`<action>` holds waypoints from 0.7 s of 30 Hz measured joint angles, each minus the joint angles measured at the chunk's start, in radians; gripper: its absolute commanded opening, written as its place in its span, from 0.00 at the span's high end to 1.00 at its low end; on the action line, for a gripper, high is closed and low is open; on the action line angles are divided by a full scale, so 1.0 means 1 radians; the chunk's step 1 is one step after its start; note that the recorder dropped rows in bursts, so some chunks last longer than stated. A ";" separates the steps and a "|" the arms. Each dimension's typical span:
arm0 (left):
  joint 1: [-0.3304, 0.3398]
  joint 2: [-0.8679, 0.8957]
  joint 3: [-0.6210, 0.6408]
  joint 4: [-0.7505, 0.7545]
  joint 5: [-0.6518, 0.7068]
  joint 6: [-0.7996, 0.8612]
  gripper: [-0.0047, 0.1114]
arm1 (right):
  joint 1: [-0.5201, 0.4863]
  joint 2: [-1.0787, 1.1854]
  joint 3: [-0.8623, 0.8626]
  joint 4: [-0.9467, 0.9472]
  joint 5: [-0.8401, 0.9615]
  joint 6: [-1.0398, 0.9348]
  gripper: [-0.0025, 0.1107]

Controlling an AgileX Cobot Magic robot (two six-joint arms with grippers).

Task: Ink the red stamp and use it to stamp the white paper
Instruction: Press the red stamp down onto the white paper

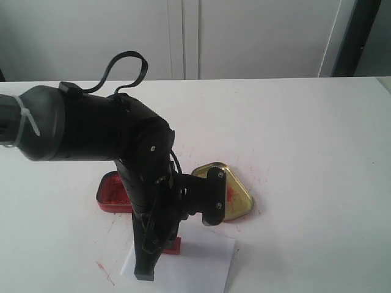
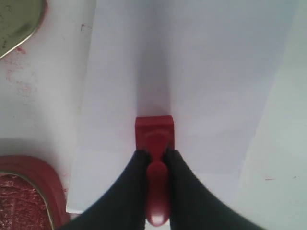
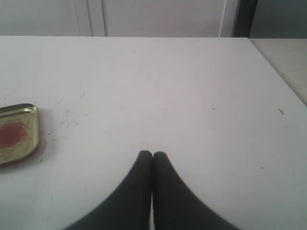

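Observation:
My left gripper is shut on the knob handle of the red stamp, whose square base rests on the white paper. In the exterior view the left arm hides most of the stamp, which shows near the far edge of the paper. The red ink tin lies just left of the arm, its edge also in the left wrist view. My right gripper is shut on nothing above bare tabletop and does not show in the exterior view.
The gold tin lid with a red smear lies right of the left arm, also seen as a lid in the right wrist view and a corner of the lid in the left wrist view. Red ink specks mark the white table.

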 measured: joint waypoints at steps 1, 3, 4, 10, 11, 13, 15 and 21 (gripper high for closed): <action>-0.004 0.002 0.000 0.017 -0.002 -0.012 0.96 | 0.000 0.000 0.000 0.000 0.000 0.000 0.98; -0.011 0.002 0.000 0.031 -0.004 -0.019 0.96 | 0.000 0.000 0.000 0.000 0.000 0.000 0.98; -0.016 0.002 0.000 0.034 -0.006 -0.019 0.96 | 0.000 0.000 0.000 0.000 0.000 0.000 0.98; -0.032 0.022 0.000 0.049 -0.018 -0.042 0.96 | 0.000 0.000 0.000 0.000 0.000 0.000 0.98; -0.032 0.026 0.000 0.050 -0.018 -0.042 0.96 | 0.000 0.000 0.000 0.000 0.000 0.000 0.98; -0.032 0.028 0.000 0.062 -0.025 -0.056 0.96 | 0.000 0.000 0.000 0.000 0.000 0.000 0.98; -0.037 0.029 0.000 0.088 -0.032 -0.076 0.96 | 0.000 0.000 0.000 0.000 0.000 0.000 0.98; -0.086 0.029 0.000 0.180 -0.032 -0.150 0.96 | 0.000 0.000 0.000 0.000 0.000 0.000 0.98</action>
